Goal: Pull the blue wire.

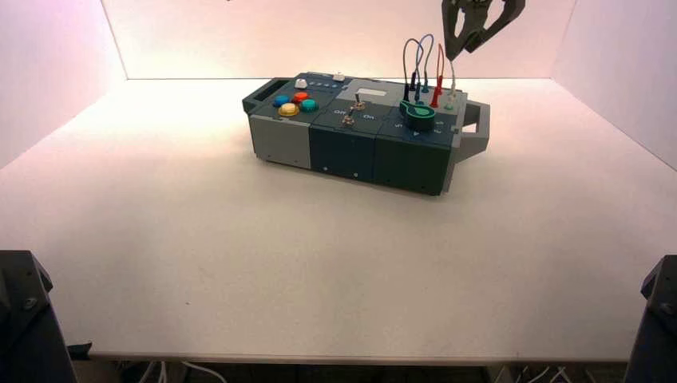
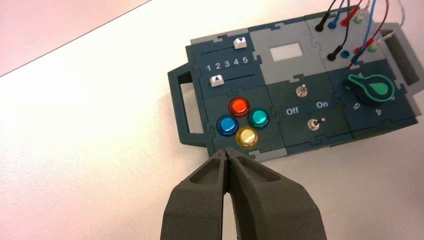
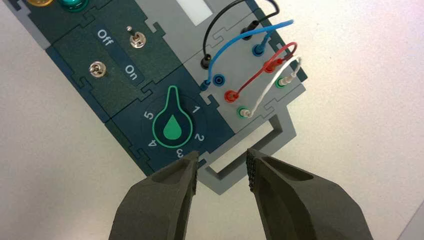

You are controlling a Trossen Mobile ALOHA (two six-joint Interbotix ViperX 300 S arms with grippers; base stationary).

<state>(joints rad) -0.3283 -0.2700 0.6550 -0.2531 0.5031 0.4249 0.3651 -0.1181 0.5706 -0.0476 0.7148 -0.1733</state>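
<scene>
We viewed the box toward twelve o'clock on the table, taking the robot's side as six. At the box's two o'clock, we found four looped wires. The blue wire arched between the black wire and the red wire; the white wire lay at the outer end of the row. One plug of the blue wire sat in its blue socket, whereas the other plug was out — we located it just beside the second blue socket.

We observed the right gripper above the box's right end, at about one o'clock on the table. Its claw stood wide, with nothing held between its fingers. We saw the left gripper idle over the table's near side, its claw narrowed until the tips met.

At the box's four o'clock, we noted the black knob with green trim, its pointer between 5 and 1. Near nine o'clock, we recorded the red button, blue button, green button and yellow button. Toward eleven, we found two white sliders — one at the 5 end of its track, the other near the 1 end.
</scene>
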